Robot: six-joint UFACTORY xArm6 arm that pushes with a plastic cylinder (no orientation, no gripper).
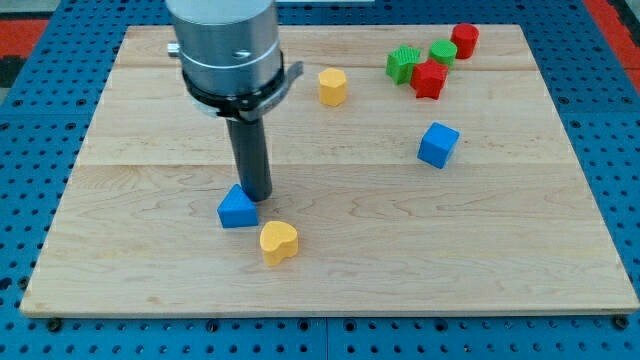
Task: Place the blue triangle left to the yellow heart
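Blue triangle | touching my tip | upper-left of yellow heart

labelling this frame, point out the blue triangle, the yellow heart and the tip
blue triangle (237,210), camera view, middle of its front face
yellow heart (278,241), camera view, middle of its top
my tip (256,196), camera view, rod's very end

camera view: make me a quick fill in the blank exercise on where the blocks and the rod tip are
1. My tip sits against the ____ triangle.
2. The yellow heart lies toward the view's lower ____ of the blue triangle.
3. The blue cube lies on the view's ____ half of the wooden board.

Missing words: blue; right; right
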